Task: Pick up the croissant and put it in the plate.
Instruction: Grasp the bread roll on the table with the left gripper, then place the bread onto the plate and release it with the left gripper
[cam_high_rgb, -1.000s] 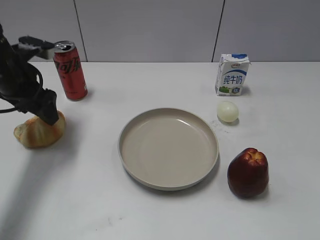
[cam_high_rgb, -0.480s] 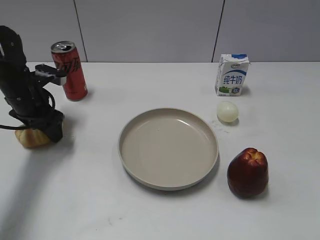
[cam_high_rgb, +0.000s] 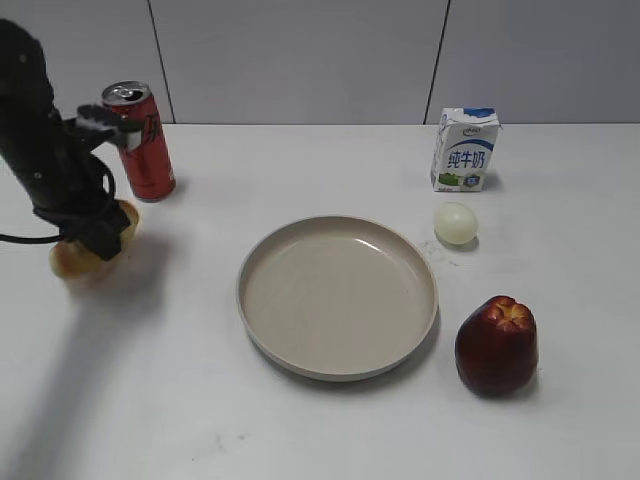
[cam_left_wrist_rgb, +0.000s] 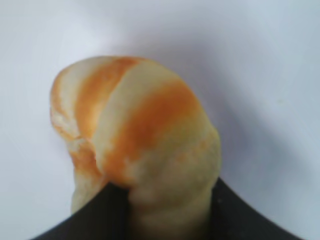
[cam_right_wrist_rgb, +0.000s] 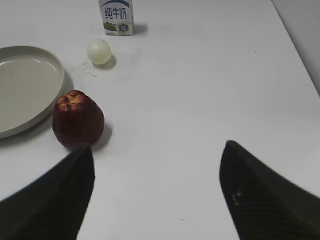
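1. Nearest the exterior camera, on the right, the dark red apple (cam_high_rgb: 496, 345) stands on the white table (cam_high_rgb: 180, 400) just beside the plate's rim. It is a bystander, but a wide swing over the plate could knock it.
2. The plate (cam_high_rgb: 262, 330) sits mid-table and holds nothing, so the croissant has yet to be delivered. It lies well apart from the croissant, with bare table between.
3. At the left, the left pincer (cam_high_rgb: 95, 238) is clamped on the croissant (cam_high_rgb: 78, 262). The left wrist view shows the striped pastry (cam_left_wrist_rgb: 135, 145) wedged between the dark jaws at the bottom of the frame, part of its body sticking out beyond them. Whether it is clear of the table or only just lifted is hard to tell from the exterior view.
4. Risk, as I judge it: the hold is across the middle of a soft, rounded pastry, so the free ends may sag or twist, and a quick move toward the plate could let it slip out short of the rim. Squeezing harder might crush it instead.
5. Just behind the arm stands the red can (cam_high_rgb: 140, 140), close to the wrist. A careless turn could tip it.
6. Farther back on the right are the small pale ball (cam_high_rgb: 455, 223) and the milk carton (cam_high_rgb: 464, 150), both away from the likely path.
7. The right pincer (cam_right_wrist_rgb: 155, 195) is spread wide and holds nothing, out of the exterior view.
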